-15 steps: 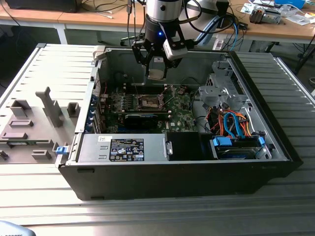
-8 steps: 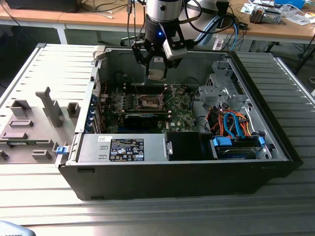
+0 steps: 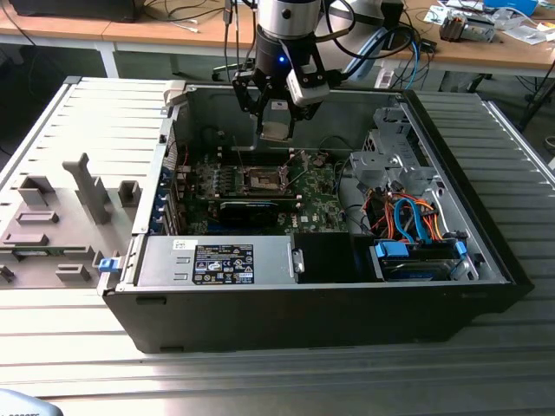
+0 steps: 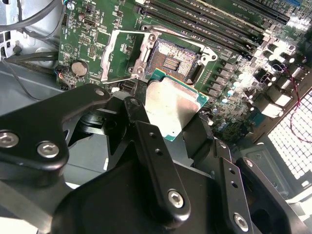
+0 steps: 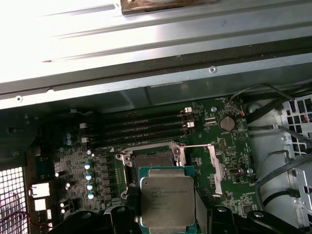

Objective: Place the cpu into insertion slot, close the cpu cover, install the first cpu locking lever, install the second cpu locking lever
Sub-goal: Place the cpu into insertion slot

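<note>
My gripper [image 3: 277, 126] hangs inside the open computer case, shut on the cpu [image 3: 276, 132], a flat square chip with a dull silver top. In both wrist views the cpu [image 4: 170, 109] [image 5: 167, 200] sits between the black fingers [image 4: 139, 114], held above the green motherboard [image 3: 312, 192]. The insertion slot [image 4: 173, 58] [image 5: 153, 158] [image 3: 263, 180] lies bare just beyond the chip's edge, its dark contact field showing. The cpu cover [image 4: 107, 53] [image 5: 217, 165], a thin silvery frame, stands swung open beside the slot.
The case walls [image 3: 286, 308] ring the board. A power supply [image 3: 217, 260] sits at the front, and a drive cage [image 3: 403, 169] with orange and blue cables on the exterior view's right. Memory slots [image 5: 141, 129] run beside the socket. A grey parts fixture [image 3: 61, 217] lies outside the case.
</note>
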Action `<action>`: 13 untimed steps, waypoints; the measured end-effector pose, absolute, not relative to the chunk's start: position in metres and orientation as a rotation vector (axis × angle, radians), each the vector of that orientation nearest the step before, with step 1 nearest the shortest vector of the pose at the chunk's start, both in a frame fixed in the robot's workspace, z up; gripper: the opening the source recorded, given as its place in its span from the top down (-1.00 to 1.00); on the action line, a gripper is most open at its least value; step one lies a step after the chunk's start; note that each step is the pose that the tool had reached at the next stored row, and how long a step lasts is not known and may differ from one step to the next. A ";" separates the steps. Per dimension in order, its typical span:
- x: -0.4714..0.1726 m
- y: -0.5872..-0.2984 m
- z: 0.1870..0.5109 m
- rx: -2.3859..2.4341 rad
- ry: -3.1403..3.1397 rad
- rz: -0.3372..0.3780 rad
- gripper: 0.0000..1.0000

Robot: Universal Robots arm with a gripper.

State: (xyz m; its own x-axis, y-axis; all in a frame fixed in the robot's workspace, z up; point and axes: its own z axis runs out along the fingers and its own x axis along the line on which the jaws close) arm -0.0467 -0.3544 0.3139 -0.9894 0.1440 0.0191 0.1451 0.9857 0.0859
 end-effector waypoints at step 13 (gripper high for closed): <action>-0.047 -0.354 0.314 -0.245 -3.117 -0.137 -0.09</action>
